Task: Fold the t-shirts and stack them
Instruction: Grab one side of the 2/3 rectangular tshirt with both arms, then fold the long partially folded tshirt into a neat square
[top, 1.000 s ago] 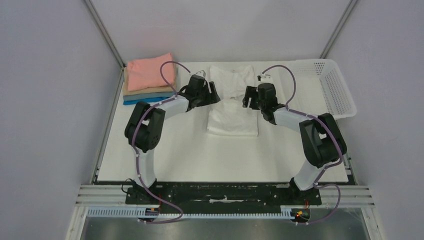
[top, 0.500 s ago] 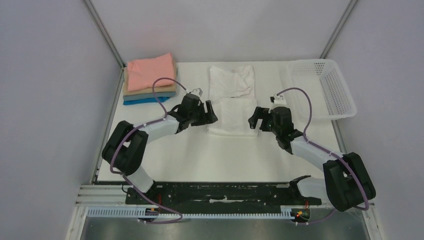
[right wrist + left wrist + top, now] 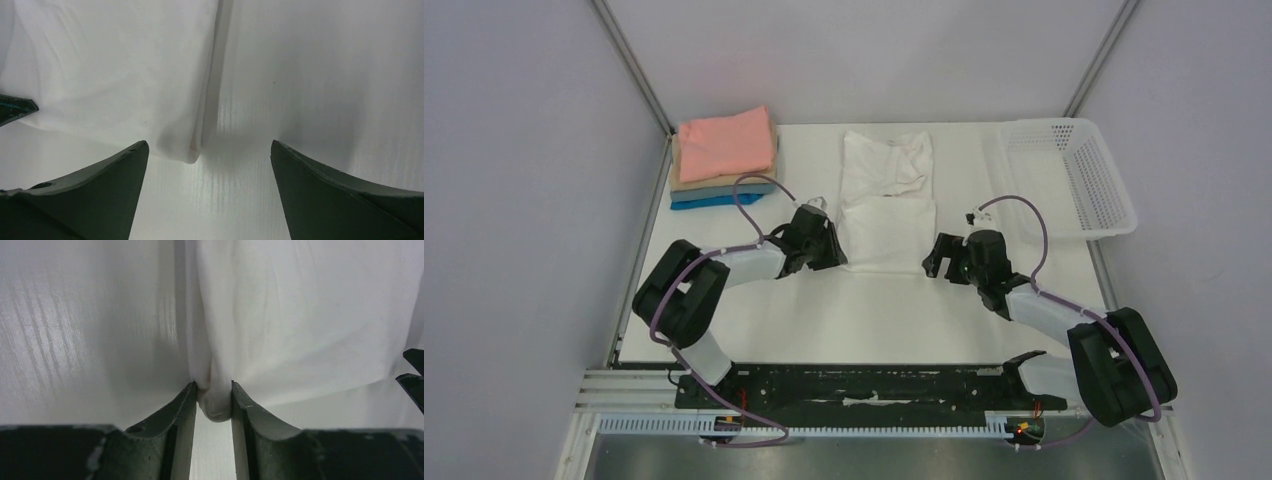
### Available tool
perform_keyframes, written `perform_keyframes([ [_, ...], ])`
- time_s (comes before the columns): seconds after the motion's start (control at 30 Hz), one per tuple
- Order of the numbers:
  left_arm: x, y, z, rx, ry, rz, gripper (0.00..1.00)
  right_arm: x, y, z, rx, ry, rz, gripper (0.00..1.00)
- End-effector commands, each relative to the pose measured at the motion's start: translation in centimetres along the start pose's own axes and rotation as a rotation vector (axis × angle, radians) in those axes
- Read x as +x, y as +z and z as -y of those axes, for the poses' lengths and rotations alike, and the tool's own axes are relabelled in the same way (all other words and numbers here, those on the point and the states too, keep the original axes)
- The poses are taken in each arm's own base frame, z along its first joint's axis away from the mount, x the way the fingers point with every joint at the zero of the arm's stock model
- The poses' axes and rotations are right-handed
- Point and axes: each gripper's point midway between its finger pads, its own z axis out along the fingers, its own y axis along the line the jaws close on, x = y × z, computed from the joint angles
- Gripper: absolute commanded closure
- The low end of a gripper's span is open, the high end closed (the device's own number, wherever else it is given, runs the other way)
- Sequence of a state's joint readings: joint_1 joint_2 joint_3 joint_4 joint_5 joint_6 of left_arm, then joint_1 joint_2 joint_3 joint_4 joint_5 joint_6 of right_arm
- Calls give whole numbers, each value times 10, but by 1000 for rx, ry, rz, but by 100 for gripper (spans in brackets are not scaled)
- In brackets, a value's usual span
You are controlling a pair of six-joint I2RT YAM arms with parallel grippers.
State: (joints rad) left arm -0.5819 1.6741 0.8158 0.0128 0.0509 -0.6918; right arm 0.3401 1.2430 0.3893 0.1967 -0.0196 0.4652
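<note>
The white t-shirt [image 3: 887, 200] lies flat in a long, narrow fold at the middle of the table. My left gripper [image 3: 836, 262] is at its near left corner, and the left wrist view shows the jaws [image 3: 213, 386] shut on a bunched bit of that white cloth [image 3: 216, 405]. My right gripper [image 3: 932, 262] is at the near right corner. It [image 3: 209, 144] stands wide open, with the shirt's corner [image 3: 179, 147] on the table between the fingers, nearer the left one. A stack of folded t-shirts [image 3: 724, 160], salmon pink on top, sits at the back left.
A white mesh basket [image 3: 1074, 175] stands at the back right corner of the white table [image 3: 864, 320]. The left arm's elbow lies low over the table's left side. The right arm's elbow is over the front right.
Both grippers have come from the shirt's middle toward me to its near corners. The left jaws have closed on the near left corner. The right jaws have opened wide.
</note>
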Motion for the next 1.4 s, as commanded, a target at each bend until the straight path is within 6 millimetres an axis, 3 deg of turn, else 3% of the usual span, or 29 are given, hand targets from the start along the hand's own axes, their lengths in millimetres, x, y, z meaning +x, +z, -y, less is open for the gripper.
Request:
perform_keyframes([
  [0.0, 28, 4, -27, -88, -43, -64, 66, 1, -2, -2, -13, 39, 8, 9],
  [0.13, 33, 5, -24, -66, -64, -81, 80, 12, -1, -7, -47, 66, -24, 23],
  [0.33, 34, 8, -22, -50, -81, -72, 88, 24, 4, -19, -111, 100, -56, 38],
  [0.5, 34, 10, -20, -37, -97, -68, 92, 37, 5, -34, -181, 88, -96, 59],
  [0.53, 33, 11, -18, -33, -98, -66, 97, 41, 4, -35, -187, 90, -103, 64],
  [0.6, 30, 11, -14, -18, -99, -63, 98, 49, 4, -33, -188, 98, -119, 75],
  [0.63, 29, 11, -12, -14, -101, -59, 98, 52, 4, -32, -185, 100, -124, 83],
  [0.67, 28, 10, -11, -9, -101, -56, 98, 54, 5, -31, -183, 101, -129, 98],
  [0.77, 32, 4, -14, -5, -104, -54, 98, 63, 1, -33, -205, 100, -158, 100],
  [0.87, 44, -14, -25, -23, -103, -47, 98, 77, -10, -19, -160, 64, -193, 100],
  [0.97, 70, -35, -36, -38, -92, -49, 98, 98, -29, -2, -115, 15, -234, 100],
  [1.03, 93, -47, -35, -27, -89, -46, 98, 118, -43, -1, -119, -8, -278, 100],
  [1.13, 121, -71, -21, 42, -96, -15, 98, 147, -63, -10, -165, -18, -329, 100],
  [1.3, 163, -104, -29, 93, -126, -3, 98, 183, -89, -10, -202, -1, -386, 100],
  [1.37, 174, -114, -20, 164, -127, -11, 98, 197, -97, -15, -255, 15, -421, 100],
])
